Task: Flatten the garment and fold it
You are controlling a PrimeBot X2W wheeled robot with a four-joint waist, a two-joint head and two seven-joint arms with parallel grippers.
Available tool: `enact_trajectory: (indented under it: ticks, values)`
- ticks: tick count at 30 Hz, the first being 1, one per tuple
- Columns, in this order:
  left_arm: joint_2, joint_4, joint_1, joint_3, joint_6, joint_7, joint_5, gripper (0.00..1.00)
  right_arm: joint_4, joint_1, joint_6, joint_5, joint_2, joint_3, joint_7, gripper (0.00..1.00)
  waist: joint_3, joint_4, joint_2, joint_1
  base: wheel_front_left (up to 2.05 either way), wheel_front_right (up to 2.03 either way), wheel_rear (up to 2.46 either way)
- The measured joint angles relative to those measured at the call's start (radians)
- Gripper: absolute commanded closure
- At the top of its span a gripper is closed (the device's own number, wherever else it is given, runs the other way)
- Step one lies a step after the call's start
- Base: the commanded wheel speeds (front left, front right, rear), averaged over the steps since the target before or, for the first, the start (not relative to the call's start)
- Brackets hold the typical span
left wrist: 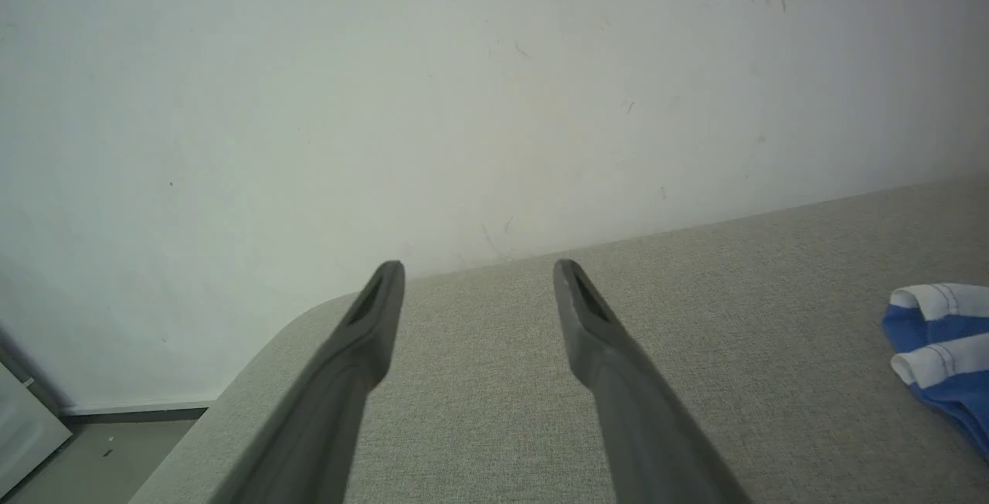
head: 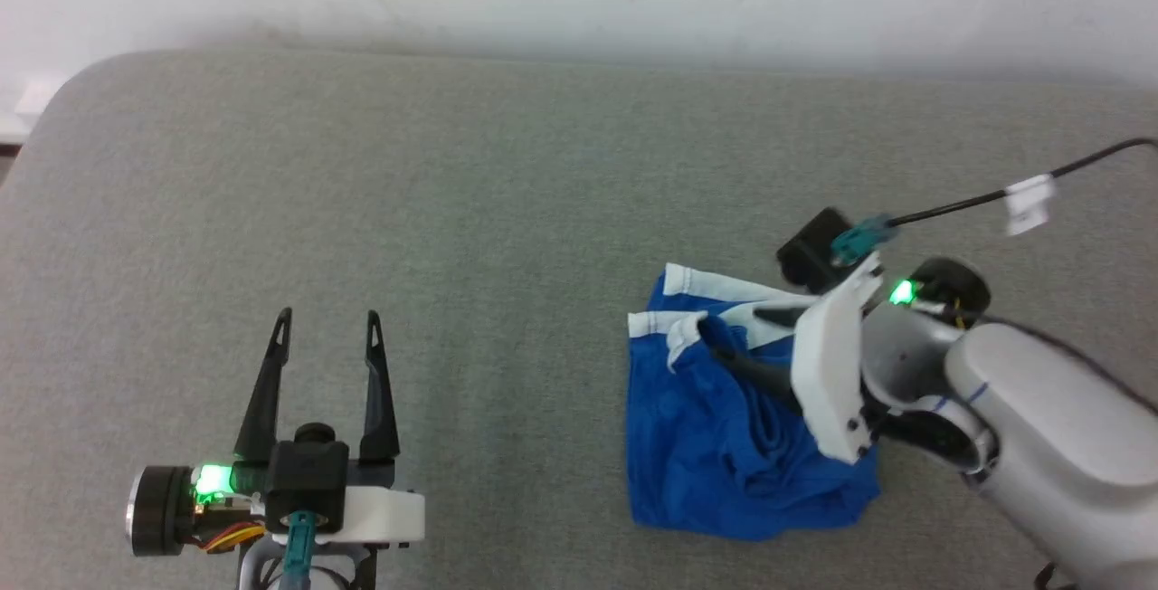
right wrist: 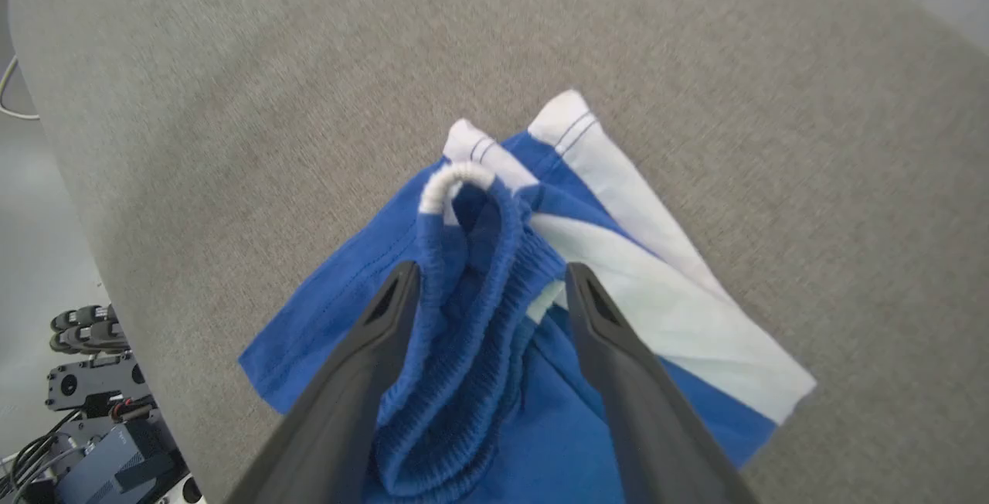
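Right pincer (head: 733,329) is over the shorts (head: 706,454), fingers spread wide. In the right wrist view a raised ridge of blue elastic waistband stands in the gap of the right pincer (right wrist: 491,276). It brushes the left finger and stays clear of the other, so it reads as loose cloth, not a grip.

Shorts (right wrist: 324,334) are a crumpled heap on the grey tabletop (head: 452,210), right under and just ahead of that pincer's tips. The ridge runs along the fingers, pointing away from the wrist. The white band lies beyond the right finger and slants off to that side. A blue hem corner pokes out past the left finger.

Left pincer (head: 328,317) is also wide and holds nothing. It hovers over bare tabletop, well apart from the cloth. From the left pincer (left wrist: 479,268) the shorts (left wrist: 943,334) lie far off to its right, with just a white-trimmed corner at the edge of its wrist view.

My read: flattening isn't done, the cloth is bunched and doubled over. The right arm is clearly nearer. The next grab likely wants a hem or waistband corner rather than the middle ridge, pulled outward along the ridge line. The left arm would have to cross to its right to pin or take the opposite edge. Risk: pinching two layers at once.
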Motion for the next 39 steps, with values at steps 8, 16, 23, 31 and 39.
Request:
enact_trajectory:
  ticks: [8,16,23,31,39]
  values:
    - [0.011,0.001,0.016,0.006,0.000,0.000,-0.002,0.00,-0.092,-0.009,0.000,-0.081,-0.086,-0.170,-0.315,0.00,-0.041,-0.067,0.0000,0.0000,0.00,0.00,0.00]
    - [0.014,-0.005,0.025,0.019,0.000,0.000,-0.010,0.00,-0.051,0.132,0.000,-0.292,-0.001,-0.472,-0.631,0.00,-0.072,-0.120,0.0000,0.0000,0.00,0.00,0.00]
    - [0.010,-0.028,0.036,0.034,-0.003,0.000,-0.025,0.00,-0.109,0.323,0.000,-0.457,0.129,-0.693,-0.784,0.00,-0.085,-0.135,-0.0001,-0.0001,0.00,0.00,0.00]
    - [0.000,-0.042,0.063,0.051,-0.005,0.000,-0.025,0.00,-0.268,0.548,0.000,-0.608,0.315,-0.819,-0.801,0.00,-0.086,-0.128,0.0000,-0.0001,0.00,0.00,0.00]
    - [-0.012,-0.046,0.083,0.062,-0.014,0.000,-0.026,0.00,-0.322,0.685,0.000,-0.660,0.401,-0.847,-0.801,0.00,-0.099,-0.113,-0.0001,-0.0001,0.00,0.00,0.00]
